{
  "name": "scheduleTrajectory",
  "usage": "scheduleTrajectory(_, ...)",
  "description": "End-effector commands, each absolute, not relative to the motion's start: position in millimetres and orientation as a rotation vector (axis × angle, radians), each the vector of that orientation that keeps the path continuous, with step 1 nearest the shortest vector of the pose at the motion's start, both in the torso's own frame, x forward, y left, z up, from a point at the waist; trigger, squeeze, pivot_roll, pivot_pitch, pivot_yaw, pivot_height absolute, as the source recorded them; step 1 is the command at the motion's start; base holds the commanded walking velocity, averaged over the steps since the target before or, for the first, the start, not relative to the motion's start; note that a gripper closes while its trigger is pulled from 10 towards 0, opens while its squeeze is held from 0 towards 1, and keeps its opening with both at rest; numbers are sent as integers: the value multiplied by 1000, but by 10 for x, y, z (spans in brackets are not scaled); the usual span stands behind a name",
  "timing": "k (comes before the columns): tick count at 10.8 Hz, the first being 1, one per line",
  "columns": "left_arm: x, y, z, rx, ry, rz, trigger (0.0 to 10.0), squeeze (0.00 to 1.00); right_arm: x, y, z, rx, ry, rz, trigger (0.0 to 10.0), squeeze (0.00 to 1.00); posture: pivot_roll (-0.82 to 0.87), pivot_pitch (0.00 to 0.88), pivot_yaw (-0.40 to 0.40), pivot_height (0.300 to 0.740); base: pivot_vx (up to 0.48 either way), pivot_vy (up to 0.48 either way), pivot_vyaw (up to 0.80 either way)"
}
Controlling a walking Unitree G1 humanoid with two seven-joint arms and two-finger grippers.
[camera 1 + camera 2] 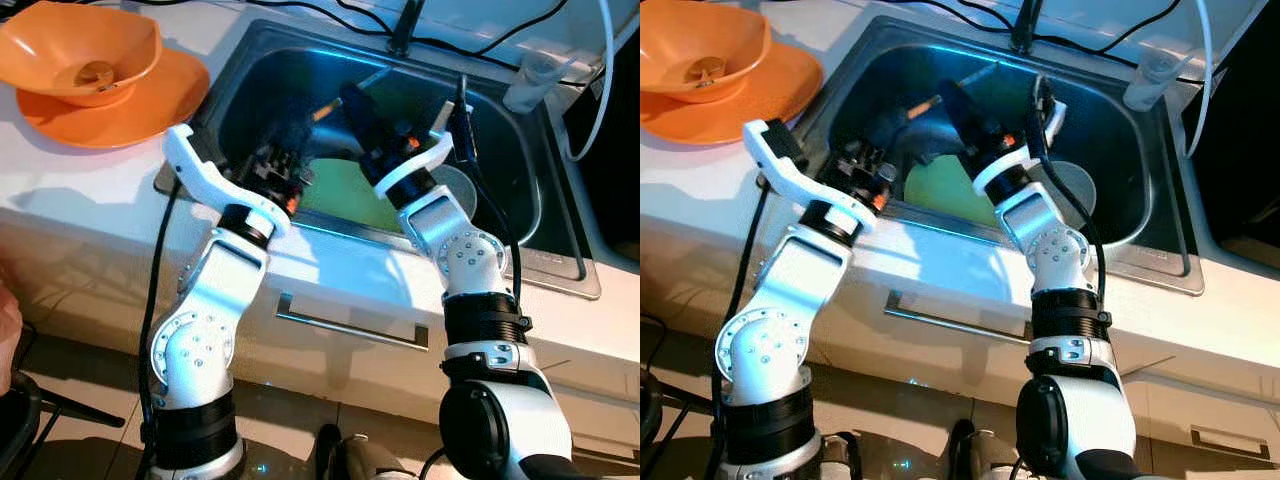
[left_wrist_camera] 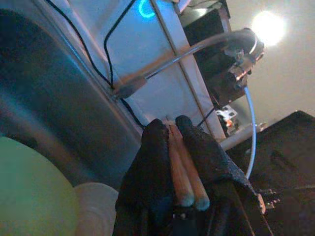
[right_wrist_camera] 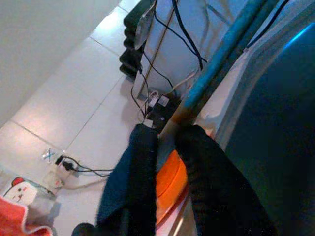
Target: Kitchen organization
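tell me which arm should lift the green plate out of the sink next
Probably neither yet. The left gripper is already shut on chopsticks; the right gripper is shut on a long utensil and hangs above the green plate in the sink.

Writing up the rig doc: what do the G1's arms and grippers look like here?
Both arms are silver-white shells with black bands at the joints and round, bolt-dotted joint housings. A black cable runs along each. The left gripper and the right gripper each have two long, black, rough-textured fingers, with a white bracket at each wrist.

Head stereo looks down, both eyes sharing sink (image 1: pixel 520 215); wrist cameras close, apparently angled upward.
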State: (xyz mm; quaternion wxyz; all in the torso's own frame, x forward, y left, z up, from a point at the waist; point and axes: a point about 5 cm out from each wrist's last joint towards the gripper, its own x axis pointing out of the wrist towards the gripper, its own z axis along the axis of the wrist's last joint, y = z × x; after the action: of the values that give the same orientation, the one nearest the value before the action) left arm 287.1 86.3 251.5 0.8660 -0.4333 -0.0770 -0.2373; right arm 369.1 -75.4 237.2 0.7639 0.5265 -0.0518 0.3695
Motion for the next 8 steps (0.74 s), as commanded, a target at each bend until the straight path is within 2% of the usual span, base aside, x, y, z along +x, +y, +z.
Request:
scheduleTrajectory(1,2776,619,2500,-920,-92,-628,0,0,3714,-773,2458,1124,-138,801,0,0,55,222,-161,740,0,0,0)
scheduleTrajectory(5,2702,519,2462,-894,-50,-713,0,0,3727,-777,2422,1120,-129,789,0,0,53,221,-161,740,0,0,0)
scheduleTrajectory(6,2708,521,2450,-882,-45,-706,2196,0,3727,-778,2421,1119,-129,788,0,0,53,221,-161,740,0,0,0)
scheduleTrajectory(7,2716,522,2442,-877,-39,-704,10000,1000,3727,-782,2418,1118,-129,787,0,0,52,215,-160,740,0,0,0)
scheduleTrajectory(8,2719,521,2438,-873,-37,-706,10000,1000,3728,-784,2417,1116,-129,787,0,0,51,216,-159,740,0,0,0)
